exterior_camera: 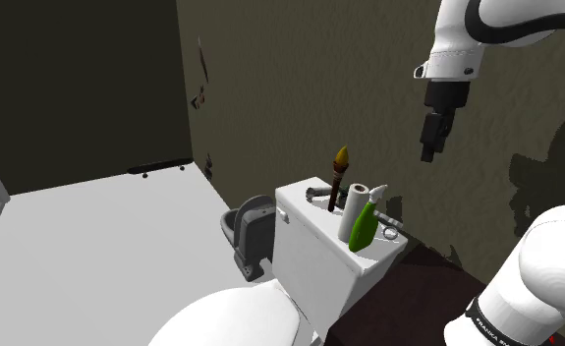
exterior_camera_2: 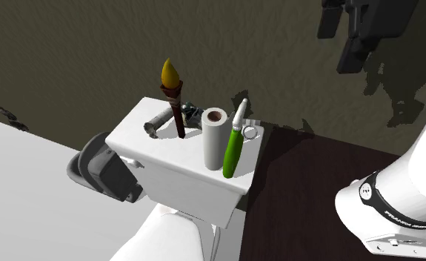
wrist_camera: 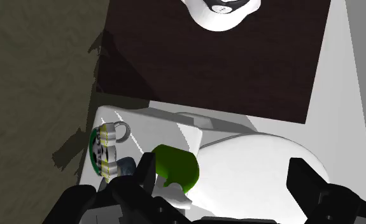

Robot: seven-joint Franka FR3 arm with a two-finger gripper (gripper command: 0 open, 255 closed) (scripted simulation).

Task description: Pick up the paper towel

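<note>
Dark brown stand top (exterior_camera: 418, 295) closest: flat, matte. Next to it the white toilet tank (exterior_camera: 314, 251), boxy with a smooth lid. Paper towel (exterior_camera: 354, 210) stands upright on the lid toward the stand-side end: plain white cylinder, hollow core visible on top in the second exterior view. Green spray bottle (exterior_camera: 365, 228) just beside it; brush (exterior_camera: 337, 179) with brown handle and yellow tip a bit further along. End effector (exterior_camera: 429, 149) well above the roll, offset to shoulder view's right, fingers spread wide, holding nothing. Mottled olive wall (exterior_camera: 300, 69) behind
</note>
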